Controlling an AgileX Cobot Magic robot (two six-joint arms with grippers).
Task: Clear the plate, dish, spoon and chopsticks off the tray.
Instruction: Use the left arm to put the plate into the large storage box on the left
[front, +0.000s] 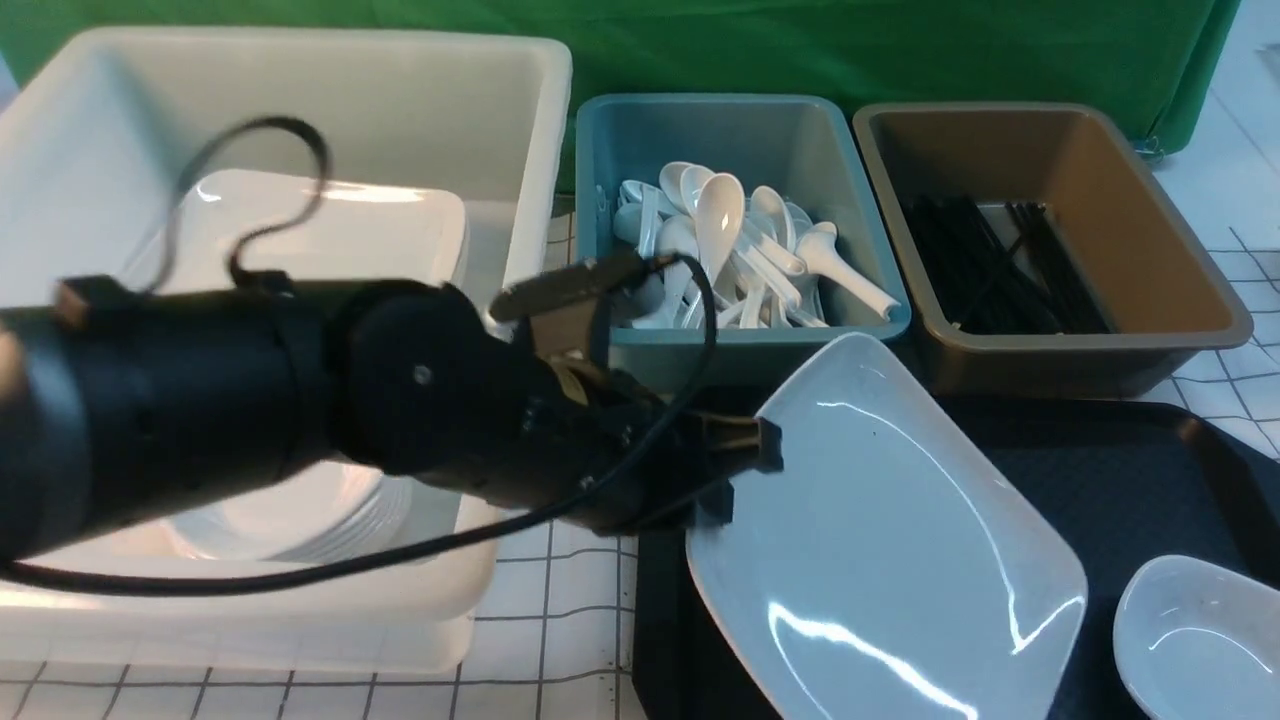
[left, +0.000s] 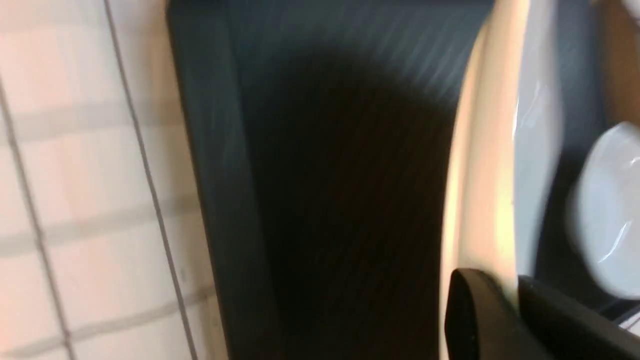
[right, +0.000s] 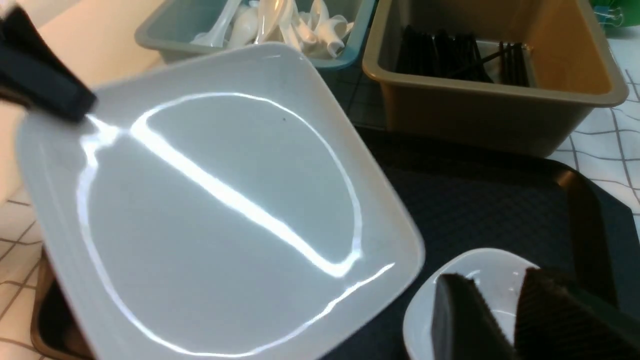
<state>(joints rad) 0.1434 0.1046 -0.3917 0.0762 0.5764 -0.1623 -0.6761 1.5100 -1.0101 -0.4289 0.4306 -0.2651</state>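
Front view: pinches the left rim of the large glossy white rounded-square plate (front: 900, 520) in the left tool (front: 750, 465), tilted above the black textured plastic tray (front: 1120, 480), rightward of the big white plastic tub (front: 400, 110); right tool (right: 487, 277) half-spread out of view, well away from the small white dish (front: 1200, 630), grip unclear.

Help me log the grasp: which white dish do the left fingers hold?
The large plate, rim pinched by the left fingers, tilted; not the small dish beside it.
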